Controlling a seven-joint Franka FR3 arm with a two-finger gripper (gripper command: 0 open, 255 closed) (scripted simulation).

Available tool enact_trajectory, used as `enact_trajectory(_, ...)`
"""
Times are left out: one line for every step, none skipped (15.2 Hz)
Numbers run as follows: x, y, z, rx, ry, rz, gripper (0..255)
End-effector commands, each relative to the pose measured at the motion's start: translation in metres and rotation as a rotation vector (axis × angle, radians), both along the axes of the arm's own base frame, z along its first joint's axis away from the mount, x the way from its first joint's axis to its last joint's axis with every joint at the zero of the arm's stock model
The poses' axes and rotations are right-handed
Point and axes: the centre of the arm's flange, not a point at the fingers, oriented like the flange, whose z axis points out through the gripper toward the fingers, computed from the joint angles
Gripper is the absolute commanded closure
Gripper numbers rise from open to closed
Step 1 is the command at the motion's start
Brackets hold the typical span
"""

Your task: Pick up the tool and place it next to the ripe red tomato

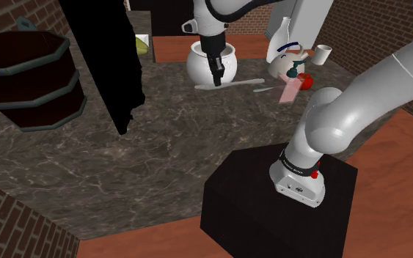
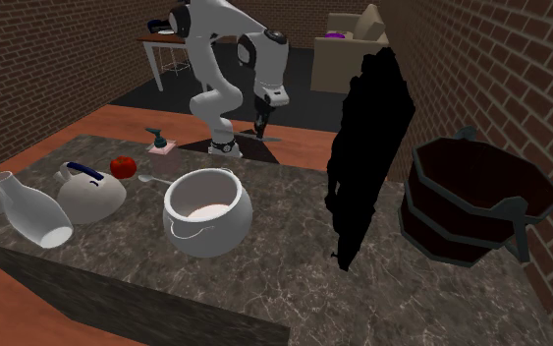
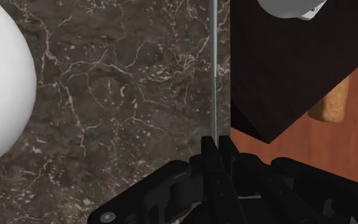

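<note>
**Fig.** Your single arm [image 1: 359,95] rises from its base on the stand [image 1: 271,212], elbow bent high, forearm angled back down twd the worktop [image 1: 161,146]. Wrist approx. vert.; gripper [image 1: 216,79] points down, above the worktop near its stand-side edge. Fingers [image 3: 225,149] are closed together, clasping a thin grey tool [image 3: 213,76] that sticks out past the tips. In the 2nd ext. view you see the gripper [image 2: 261,131] hanging just beside the base.
</note>
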Motion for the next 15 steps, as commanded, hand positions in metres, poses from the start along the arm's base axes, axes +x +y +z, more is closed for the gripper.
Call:
enact_trajectory(-0.019, -0.018, 0.001, 0.001, 0.000, 0.001, 255)
enact_trajectory(-0.029, -0.028, 0.001, 0.001, 0.000, 0.001, 255)
enact_trajectory(-0.038, -0.037, 0.001, 0.001, 0.000, 0.001, 255)
enact_trajectory(-0.047, -0.047, 0.001, 0.001, 0.000, 0.001, 255)
enact_trajectory(-0.056, -0.056, 0.001, 0.001, 0.000, 0.001, 255)
enact_trajectory(-0.065, -0.066, 0.001, 0.001, 0.000, 0.001, 255)
enact_trajectory(-0.074, -0.075, 0.001, 0.001, 0.000, 0.001, 255)
enact_trajectory(-0.084, -0.085, 0.001, 0.001, 0.000, 0.001, 255)
enact_trajectory(-0.093, -0.094, 0.001, 0.001, 0.000, 0.001, 255)
enact_trajectory(-0.102, -0.104, 0.001, 0.001, 0.000, 0.001, 255)
enact_trajectory(-0.111, -0.113, 0.001, 0.001, 0.000, 0.001, 255)
enact_trajectory(-0.120, -0.123, 0.001, 0.001, 0.000, 0.001, 255)
enact_trajectory(-0.129, -0.132, 0.001, 0.001, 0.000, 0.001, 255)
enact_trajectory(-0.139, -0.142, 0.001, 0.001, 0.000, 0.001, 255)
enact_trajectory(-0.148, -0.151, 0.001, 0.001, 0.000, 0.001, 255)
